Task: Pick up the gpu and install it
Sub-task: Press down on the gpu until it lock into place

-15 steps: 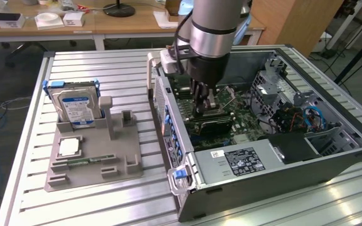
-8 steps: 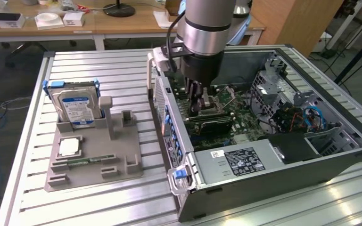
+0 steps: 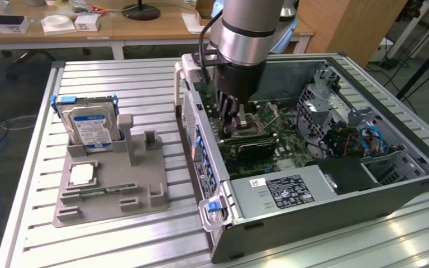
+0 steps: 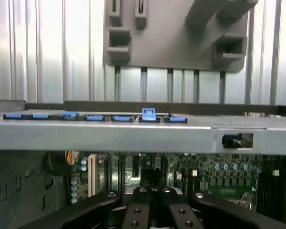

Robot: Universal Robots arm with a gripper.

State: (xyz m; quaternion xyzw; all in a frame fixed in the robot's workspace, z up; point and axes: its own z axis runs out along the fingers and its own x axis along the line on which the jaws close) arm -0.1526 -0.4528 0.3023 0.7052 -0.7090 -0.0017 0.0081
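Hovering inside the open PC case [image 3: 393,184], the pincer [image 3: 234,124] is closed, fingers [image 4: 155,210] together, directly above the gpu [image 3: 253,146] lying on the motherboard [image 3: 292,146]. Grey parts holder [image 3: 110,192] with hard drive [image 3: 89,127] sits beside the case on the bench [image 3: 125,240].

bright overhead light; glare on the slatted table [image 3: 87,234]; case interior [image 3: 274,139] shadowed, wrist view soft.
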